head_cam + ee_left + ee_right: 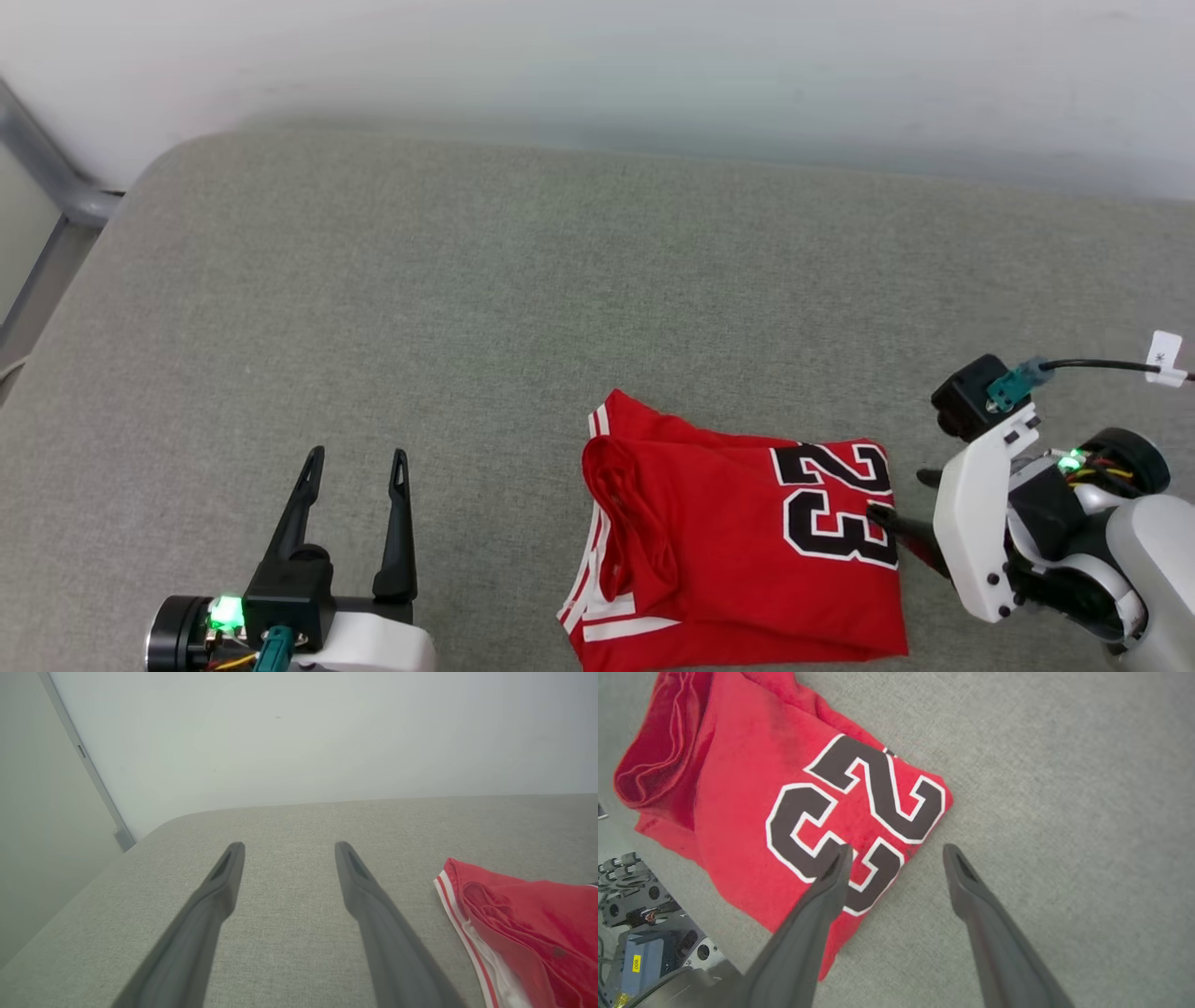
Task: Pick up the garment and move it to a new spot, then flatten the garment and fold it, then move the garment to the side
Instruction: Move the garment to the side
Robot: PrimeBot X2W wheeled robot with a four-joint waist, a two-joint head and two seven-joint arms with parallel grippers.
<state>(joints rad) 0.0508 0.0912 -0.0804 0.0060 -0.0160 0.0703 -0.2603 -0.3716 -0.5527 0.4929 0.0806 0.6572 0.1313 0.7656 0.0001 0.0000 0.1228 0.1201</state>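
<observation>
Garment [738,551], seen folded at lower centre, is straddled at its edge by the open, empty right gripper [898,493], probably to be closed next for moving aside; left gripper [358,455] likewise open, empty.

Red short-sleeved jersey garment [738,551]: black numerals "23" [836,504] outlined white; red-and-white striped trim [586,579] at one edge. Padded fabric surface [467,308]: pale grey-green, fine weave. Left hand [358,455]: black fingers [297,513], white casing [373,644], green light [224,613].
</observation>
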